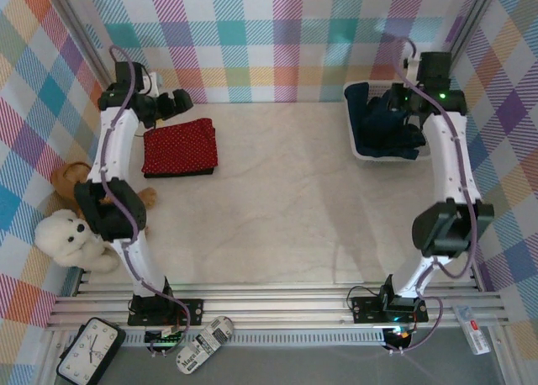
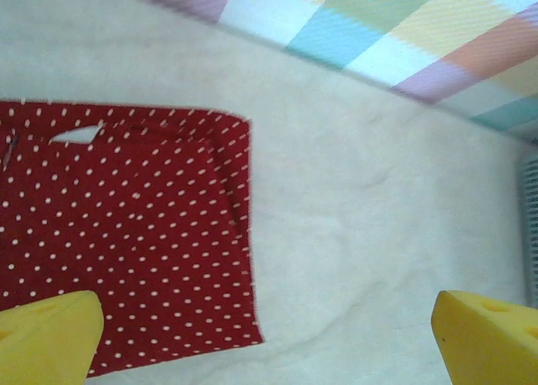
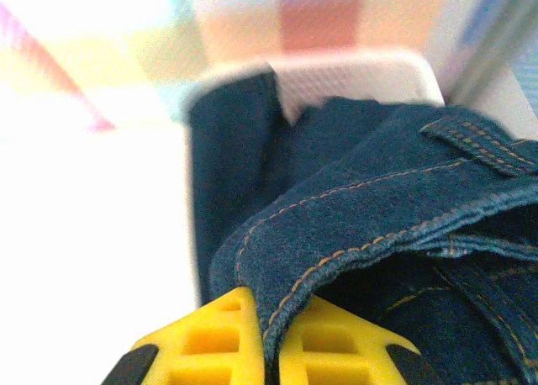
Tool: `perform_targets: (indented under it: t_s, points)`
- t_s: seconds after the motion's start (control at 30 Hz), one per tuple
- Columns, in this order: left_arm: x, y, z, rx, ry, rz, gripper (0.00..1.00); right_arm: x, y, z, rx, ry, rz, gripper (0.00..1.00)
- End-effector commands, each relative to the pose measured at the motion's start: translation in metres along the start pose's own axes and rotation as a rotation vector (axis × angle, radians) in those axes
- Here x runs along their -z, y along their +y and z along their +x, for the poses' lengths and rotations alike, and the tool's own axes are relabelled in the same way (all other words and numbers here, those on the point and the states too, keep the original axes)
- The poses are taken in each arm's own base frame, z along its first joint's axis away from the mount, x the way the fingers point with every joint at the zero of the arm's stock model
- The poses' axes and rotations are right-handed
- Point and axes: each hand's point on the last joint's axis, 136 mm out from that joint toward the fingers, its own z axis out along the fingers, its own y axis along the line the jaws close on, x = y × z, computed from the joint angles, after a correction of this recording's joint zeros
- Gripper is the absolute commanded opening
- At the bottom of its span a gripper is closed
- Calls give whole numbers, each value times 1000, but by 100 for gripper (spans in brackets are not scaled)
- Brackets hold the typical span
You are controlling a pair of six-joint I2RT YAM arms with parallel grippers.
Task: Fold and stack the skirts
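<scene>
Sitting off the table's left edge at about nine o'clock, a brown teddy bear and a white teddy bear crowd beside the left arm. At roughly ten o'clock on the table lies the red dotted skirt, folded into a neat rectangle, with a dark edge showing along its near side. The left gripper hangs just beyond that skirt's far edge. In the left wrist view its yellow fingers stand spread wide, clear of the cloth, with the red dotted skirt flat below and to the left.

At about two o'clock the white basket sits against the back wall, with dark blue denim skirts heaped inside it. The right gripper is high above that heap. In the right wrist view the right gripper has its yellow fingers pressed together, pinching a stitched fold of a denim skirt, the basket's rim pale behind it.
</scene>
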Motion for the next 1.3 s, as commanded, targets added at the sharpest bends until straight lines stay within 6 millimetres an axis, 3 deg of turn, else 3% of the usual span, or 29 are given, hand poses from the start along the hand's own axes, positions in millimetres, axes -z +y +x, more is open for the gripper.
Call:
perform_targets:
  t_s: [0.0, 0.13, 0.33, 0.43, 0.53, 0.73, 0.87, 0.93, 1.0, 1.07, 1.13, 1.2, 1.27]
  points:
    - [14, -21, -1, 30, -46, 71, 100, 69, 79, -59, -27, -219, -331, 0]
    - [30, -42, 3, 1, -64, 110, 100, 116, 140, -80, 21, -289, -534, 0]
    - [36, -64, 12, -63, -55, 121, 100, 173, 217, -95, 112, -348, -786, 0]
    - [34, -70, 14, -69, -43, 130, 100, 190, 234, -100, 92, -348, -900, 0]
    - [33, -74, 15, -74, -34, 134, 100, 192, 237, -100, 83, -342, -933, 0]
    - [27, -80, 17, -77, -16, 138, 100, 159, 232, -75, 123, -262, -870, 0]
    - [16, -79, 27, -79, 21, 114, 100, 96, 211, -14, 127, -109, -782, 0]
    - [10, -78, 35, -84, 48, 100, 100, 46, 179, 45, 13, 61, -727, 0]
    - [4, -79, 45, -86, 80, 94, 100, 10, 149, 107, -102, 216, -694, 0]
    - [-5, -79, 58, -88, 120, 82, 100, -9, 133, 167, -107, 325, -643, 0]
    - [-15, -82, 76, -93, 166, 69, 100, -11, 130, 228, -81, 444, -669, 0]
    - [-27, -84, 96, -107, 211, 36, 100, -15, 119, 272, -99, 555, -615, 1]
    - [-38, -87, 117, -132, 258, -4, 100, -22, 99, 302, -130, 644, -488, 18]
